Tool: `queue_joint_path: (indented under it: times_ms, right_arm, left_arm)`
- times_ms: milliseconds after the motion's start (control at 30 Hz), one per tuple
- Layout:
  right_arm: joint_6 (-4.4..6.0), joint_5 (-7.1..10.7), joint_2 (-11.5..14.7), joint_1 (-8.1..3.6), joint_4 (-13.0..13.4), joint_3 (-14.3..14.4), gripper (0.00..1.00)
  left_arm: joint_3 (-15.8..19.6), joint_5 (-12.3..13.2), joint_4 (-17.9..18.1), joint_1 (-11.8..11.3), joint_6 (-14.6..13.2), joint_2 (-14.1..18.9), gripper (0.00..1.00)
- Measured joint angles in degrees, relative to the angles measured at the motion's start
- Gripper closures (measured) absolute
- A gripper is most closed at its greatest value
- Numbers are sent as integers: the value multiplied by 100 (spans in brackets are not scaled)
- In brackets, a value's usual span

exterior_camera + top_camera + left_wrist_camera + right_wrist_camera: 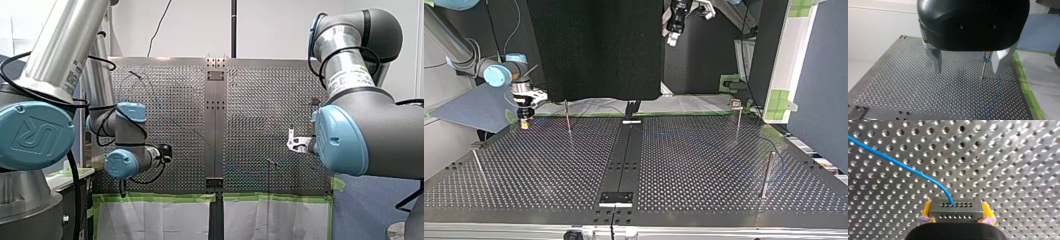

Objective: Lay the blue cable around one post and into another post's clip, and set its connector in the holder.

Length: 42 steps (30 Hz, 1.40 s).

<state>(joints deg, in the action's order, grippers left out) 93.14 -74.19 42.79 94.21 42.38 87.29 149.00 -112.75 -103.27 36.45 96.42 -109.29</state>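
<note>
My right gripper point(956, 204) is clamped on the connector point(955, 214), a small dark block with rows of holes. One yellow pad presses against each of its short ends. The connector hangs just above the perforated table point(1010, 157), and I cannot tell whether it touches it. The blue cable point(898, 162) leaves the middle of the connector's upper face, bends sharply, and runs off in a long slant across the table ahead of the gripper.

In the top view this gripper point(525, 119) is at the far edge of the table, at the view's left, with a thin post point(568, 119) standing near it.

My left gripper point(967, 71) holds nothing. Its two metal fingers point(936, 60) stand wide apart, well above the table. Ahead of it, close to one finger, a slim post point(983, 68) stands upright. The blue cable shows at the top of this post, but I cannot tell whether it sits in a clip there. From that side the cable lies on the table in a gentle curve that runs beneath the gripper.

In the top view my left gripper point(675, 25) hangs high above the far side of the table, right of the middle.
</note>
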Motion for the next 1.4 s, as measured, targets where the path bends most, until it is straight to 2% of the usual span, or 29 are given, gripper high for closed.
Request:
queue_joint_path:
  times_ms: [333,533,767,967,1200,1400]
  right_arm:
    - [8,-95,450,12,170,336,100]
    - [-11,-142,736,29,99,411,100]
    - [1,-159,1090,55,136,608,100]
    - [25,-277,1395,69,139,796,100]
    - [149,-381,1752,75,286,1039,100]
    - [105,-495,2067,84,264,1108,100]
  left_arm:
    - [-123,13,19,-104,-2,1,0]
    - [-123,-194,-55,-132,10,2,0]
    - [-126,-257,-139,-135,16,2,0]
    - [-125,-260,-149,-135,17,2,0]
    - [-124,-272,-178,-142,12,2,0]
    - [-122,-280,-185,-149,9,2,0]
